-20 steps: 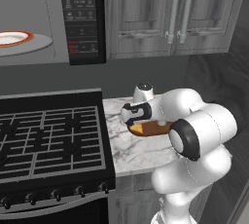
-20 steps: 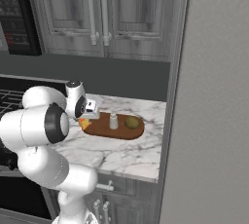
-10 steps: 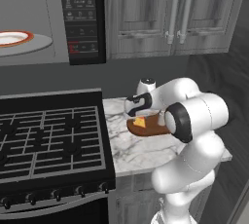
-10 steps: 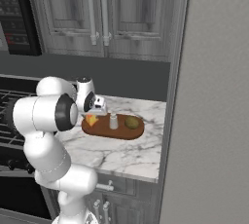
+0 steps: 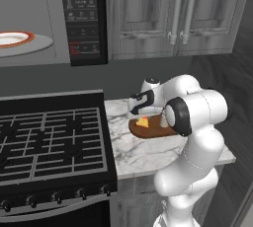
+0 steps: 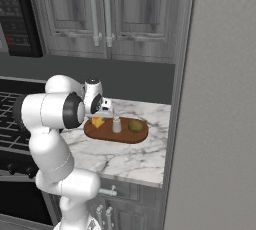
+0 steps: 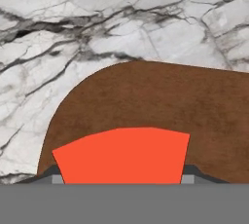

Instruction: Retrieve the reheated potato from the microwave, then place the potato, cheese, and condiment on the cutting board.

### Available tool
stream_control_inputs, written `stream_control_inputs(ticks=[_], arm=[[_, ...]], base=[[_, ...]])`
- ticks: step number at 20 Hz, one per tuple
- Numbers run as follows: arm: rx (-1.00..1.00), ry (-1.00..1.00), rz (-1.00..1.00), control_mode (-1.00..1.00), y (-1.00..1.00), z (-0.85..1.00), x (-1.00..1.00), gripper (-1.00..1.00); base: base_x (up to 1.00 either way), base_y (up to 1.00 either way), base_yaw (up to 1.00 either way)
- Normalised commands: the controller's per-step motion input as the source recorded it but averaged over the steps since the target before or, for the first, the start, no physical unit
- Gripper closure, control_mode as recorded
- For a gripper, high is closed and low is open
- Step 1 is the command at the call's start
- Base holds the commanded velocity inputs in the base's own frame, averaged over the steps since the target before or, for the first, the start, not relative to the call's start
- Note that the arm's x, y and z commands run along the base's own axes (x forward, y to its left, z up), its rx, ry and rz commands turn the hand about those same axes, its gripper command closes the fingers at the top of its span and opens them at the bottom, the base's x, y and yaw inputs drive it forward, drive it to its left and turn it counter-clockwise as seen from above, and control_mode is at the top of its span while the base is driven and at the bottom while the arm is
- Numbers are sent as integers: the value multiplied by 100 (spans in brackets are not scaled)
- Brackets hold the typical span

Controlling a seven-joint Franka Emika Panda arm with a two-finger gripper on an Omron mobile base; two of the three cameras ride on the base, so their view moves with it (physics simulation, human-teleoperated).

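Resting on the board (image 6: 120,135) beside shaker (image 6: 116,125) and potato (image 6: 135,125), the cheese (image 6: 98,122) is flanked by the gripper (image 7: 121,179), whose grip cannot be told.

**Grey Kitchen Corner, Marble and Dark Wood**

Showing grey-stained wood upper cabinets (image 5: 173,14) with paired vertical bar handles (image 6: 100,11), hanging above a dark grey backsplash wall (image 5: 148,70). Running beneath, a white marble countertop (image 6: 120,159) veined in grey, ending beside a black gas stove (image 5: 49,142) with cast grates and a row of knobs (image 5: 59,196) along its front edge. Standing tall at the right, a plain pale grey panel (image 6: 215,99), meeting the countertop's end. Lying below the counter, lower cabinet doors (image 6: 130,204) in the same grey wood. Lighting staying even and soft, casting faint shadows.
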Motion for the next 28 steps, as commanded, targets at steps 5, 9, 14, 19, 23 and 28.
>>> stream_control_inputs(ticks=[5,9,14,19,23,28], arm=[[2,0,0,-100,-6,-17,15,100],[0,0,0,-100,-6,-21,-12,100],[0,1,0,-100,0,-16,-17,-100],[1,0,0,-100,-3,3,-7,-100],[7,2,0,-100,-13,10,-9,-100],[7,0,0,-100,-9,19,-8,-100]], base=[[0,0,0],[0,0,0],[0,0,0],[0,0,0],[0,0,0],[0,0,0]])
